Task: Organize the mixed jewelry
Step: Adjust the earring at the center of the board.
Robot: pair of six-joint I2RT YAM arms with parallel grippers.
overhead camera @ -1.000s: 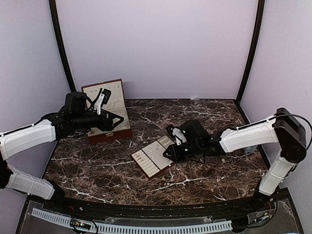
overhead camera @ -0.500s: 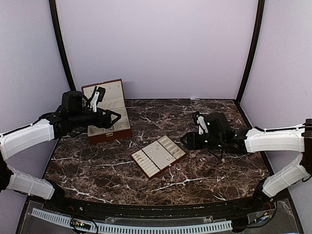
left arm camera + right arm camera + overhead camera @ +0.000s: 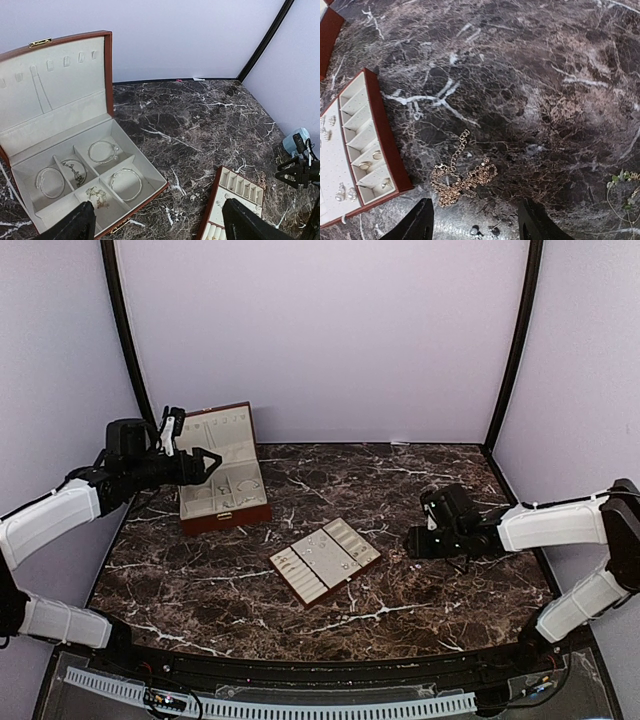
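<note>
A gold chain [image 3: 462, 180] of the mixed jewelry lies bunched on the marble, just ahead of my open right gripper [image 3: 476, 225], and touches neither finger. Two tiny studs [image 3: 481, 231] sit between the fingertips. The cream slotted tray [image 3: 355, 150] [image 3: 325, 560] to its left holds small rings and studs. My left gripper [image 3: 160, 230] [image 3: 212, 465] hangs open and empty above the front edge of the reddish-brown box [image 3: 135, 207] [image 3: 222, 475]. The box's compartments hold silver bracelets [image 3: 103, 151], a thin chain and earrings.
A thin chain with green beads [image 3: 622, 185] lies on the marble at the right of the right wrist view. A pale blue object [image 3: 297, 142] sits near the right arm. The box lid [image 3: 55, 75] stands upright at the back left.
Both grippers have opened wider. The right arm has pulled back to the right, away from the tray. The left arm has drawn back a little to the left, still above the box.
</note>
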